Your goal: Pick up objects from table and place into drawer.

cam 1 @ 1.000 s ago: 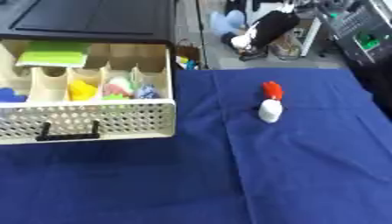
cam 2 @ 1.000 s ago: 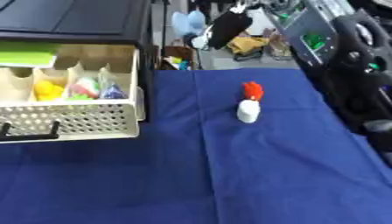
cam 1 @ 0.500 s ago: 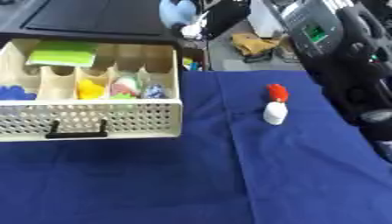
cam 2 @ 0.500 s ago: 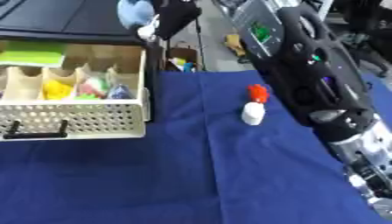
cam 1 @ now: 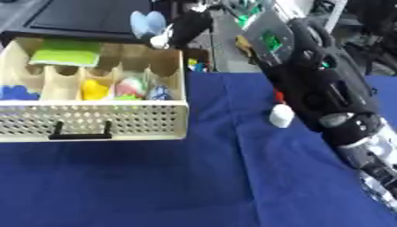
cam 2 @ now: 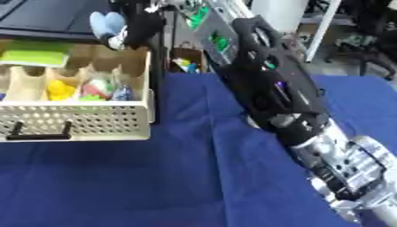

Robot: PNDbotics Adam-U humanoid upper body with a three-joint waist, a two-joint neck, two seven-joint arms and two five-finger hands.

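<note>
**Right arm over the cloth, bottle beside it**

The right arm [cam 1: 325, 97] stretches across the blue cloth [cam 1: 194, 186]; its hand shows at the top of the view. The small white bottle [cam 1: 281, 116] stands just left of the arm, apart from the open drawer [cam 1: 93, 119].

Lab, blue-clothed table [cam 1: 155, 186], cluttered equipment [cam 2: 201, 17]

My right arm [cam 1: 325, 102] covers part of the small white and red object [cam 1: 280, 116] at 3 o'clock. In the right eye view I cannot see this object. The drawer [cam 1: 93, 119] is cut at 9 o'clock, and its contents are blurred.
</note>
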